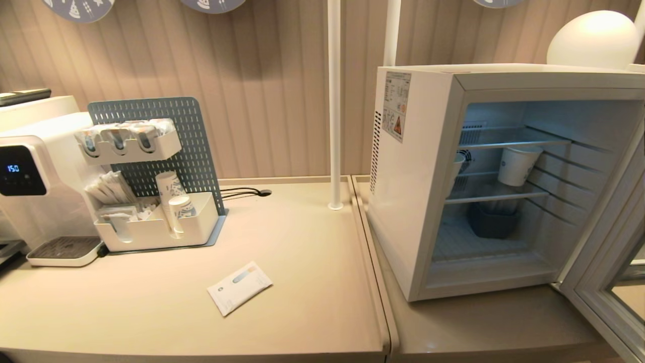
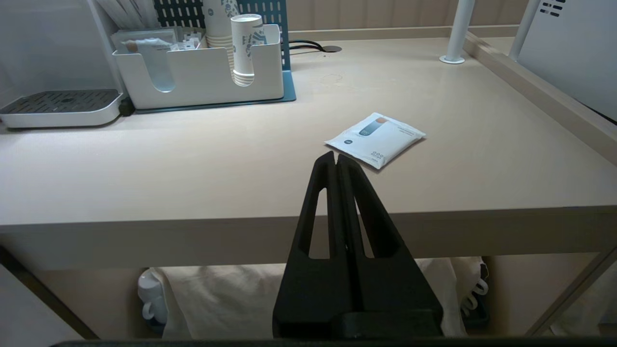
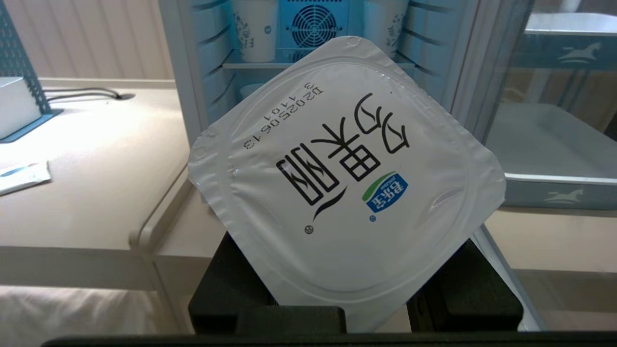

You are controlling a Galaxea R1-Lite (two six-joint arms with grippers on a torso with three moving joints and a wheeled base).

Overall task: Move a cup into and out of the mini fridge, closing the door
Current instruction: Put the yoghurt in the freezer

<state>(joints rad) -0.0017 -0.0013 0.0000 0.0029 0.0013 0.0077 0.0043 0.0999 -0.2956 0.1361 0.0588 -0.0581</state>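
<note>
Carrying step, by the look of it: cup (image 3: 344,178) gripped in the right tool (image 3: 354,289), square foil lid filling the right wrist view, dark fingers (image 3: 231,284) closed on the tub beneath it on either side. Held off the surface (image 1: 201,312), in front of the mini fridge (image 1: 418,201) mouth (neither arm showing in the head view). Left tool (image 2: 336,161) shut on nothing, fingers pressed together, parked at the near edge of the surface, pointing toward a flat white sachet (image 2: 376,140) lying there.

Mini fridge at the right, door (image 1: 604,282) swung wide to the far right, white inner face and glass showing. Inside: wire shelves (image 1: 496,197), a tall paper cup (image 1: 516,164) standing on the middle shelf, a second one barely visible at the left wall, a dark tub (image 1: 494,222) on the floor toward the back. Bare floor space toward the front of the cabinet.

Judged as early in the task: cup not yet in, door not yet closed. Next move likely calls for reaching forward through the opening, keeping the lid level, clearing the frame and the shelf edges, and setting down on free space away from the paper cup and the dark tub. Main risk: clipping the standing paper cup or a shelf wire.
</note>
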